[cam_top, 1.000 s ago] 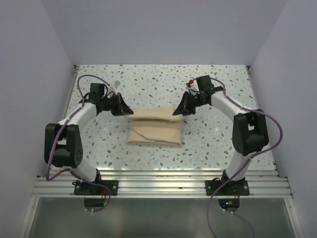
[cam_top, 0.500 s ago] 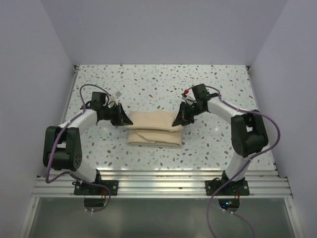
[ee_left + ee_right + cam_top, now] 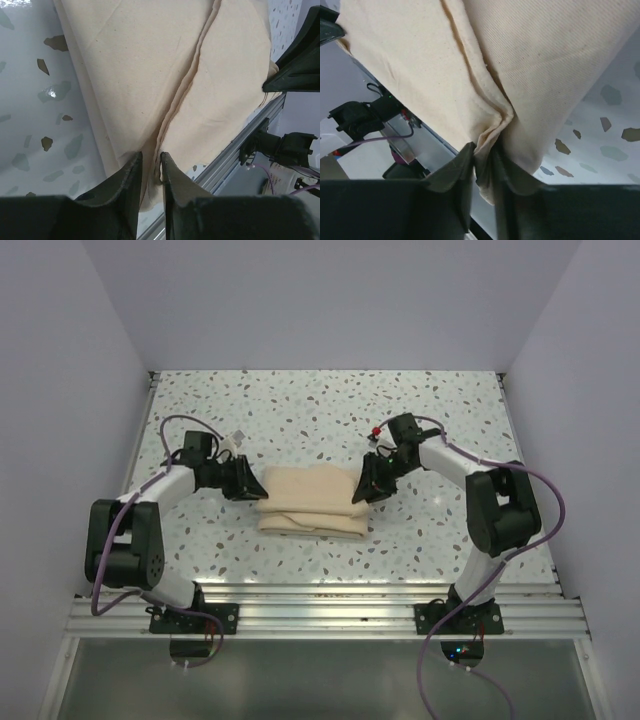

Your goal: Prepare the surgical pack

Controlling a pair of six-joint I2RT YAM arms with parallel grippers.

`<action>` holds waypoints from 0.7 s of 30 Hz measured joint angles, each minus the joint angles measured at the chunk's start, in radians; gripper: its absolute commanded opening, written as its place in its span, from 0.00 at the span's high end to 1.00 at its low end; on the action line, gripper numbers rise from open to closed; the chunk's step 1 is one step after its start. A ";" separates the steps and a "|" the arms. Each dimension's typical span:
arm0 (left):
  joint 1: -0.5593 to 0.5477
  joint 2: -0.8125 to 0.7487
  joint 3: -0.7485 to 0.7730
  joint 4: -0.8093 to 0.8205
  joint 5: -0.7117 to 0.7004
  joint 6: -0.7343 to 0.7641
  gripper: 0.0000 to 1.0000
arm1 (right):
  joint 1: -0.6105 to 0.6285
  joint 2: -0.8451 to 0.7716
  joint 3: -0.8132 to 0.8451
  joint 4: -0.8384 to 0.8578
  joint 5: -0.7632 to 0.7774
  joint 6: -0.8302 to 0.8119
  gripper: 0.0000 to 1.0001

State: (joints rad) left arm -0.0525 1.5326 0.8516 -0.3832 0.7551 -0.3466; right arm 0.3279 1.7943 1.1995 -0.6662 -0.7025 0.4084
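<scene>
Folded into a bundle at the centre of the bench (image 3: 300, 410), the tan wrap (image 3: 310, 502) is clamped by the left pincer (image 3: 252, 483) at 9 o'clock and the right pincer (image 3: 358, 490) at 3 o'clock; wrapping looks nearly complete.

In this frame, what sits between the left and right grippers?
The folded tan wrap fills that stretch, as the top external view shows. The left gripper and right gripper each pinch one end of its upper layer.
</scene>
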 measured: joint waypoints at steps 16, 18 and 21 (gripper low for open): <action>-0.001 -0.003 0.179 0.078 0.008 0.013 0.58 | -0.005 0.073 0.329 -0.066 0.026 -0.072 0.17; -0.003 0.038 0.206 0.097 0.008 0.007 0.58 | -0.001 0.127 0.372 -0.047 0.026 -0.075 0.18; -0.010 0.065 0.214 0.106 0.009 -0.003 0.58 | 0.006 0.207 0.412 -0.044 0.027 -0.079 0.19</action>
State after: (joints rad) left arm -0.0620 1.5978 1.0657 -0.2775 0.7639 -0.3496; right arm 0.3344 2.0014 1.6112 -0.7101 -0.6758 0.3290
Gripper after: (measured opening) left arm 0.422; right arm 0.817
